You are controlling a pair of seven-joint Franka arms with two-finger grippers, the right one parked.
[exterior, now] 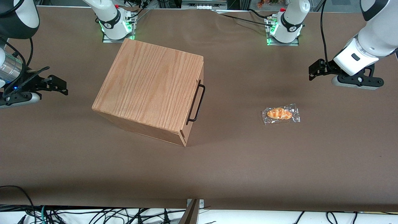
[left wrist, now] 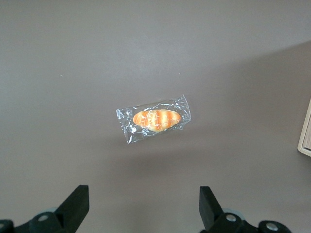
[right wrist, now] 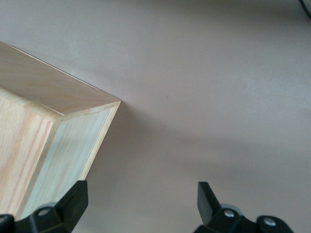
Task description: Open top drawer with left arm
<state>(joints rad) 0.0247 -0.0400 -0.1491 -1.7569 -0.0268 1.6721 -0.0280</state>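
Note:
The boxy wooden cabinet [exterior: 149, 90] stands mid-table with its front turned toward the working arm's end. Its top drawer [exterior: 200, 74] is pushed in flush, and the thin black bar handle [exterior: 196, 102] stands out from the front. My left gripper [exterior: 314, 72] hangs above the table far toward the working arm's end, well apart from the handle. In the left wrist view the gripper [left wrist: 143, 208] is open with nothing between its black fingers [left wrist: 77, 204]. A pale edge of the cabinet [left wrist: 306, 138] just shows in that view.
A wrapped bread roll [exterior: 280, 114] lies on the brown table [exterior: 217, 168] between the cabinet's front and my gripper; the left wrist camera looks down on this roll [left wrist: 154, 119]. Both arm bases [exterior: 283, 28] stand along the table edge farthest from the front camera.

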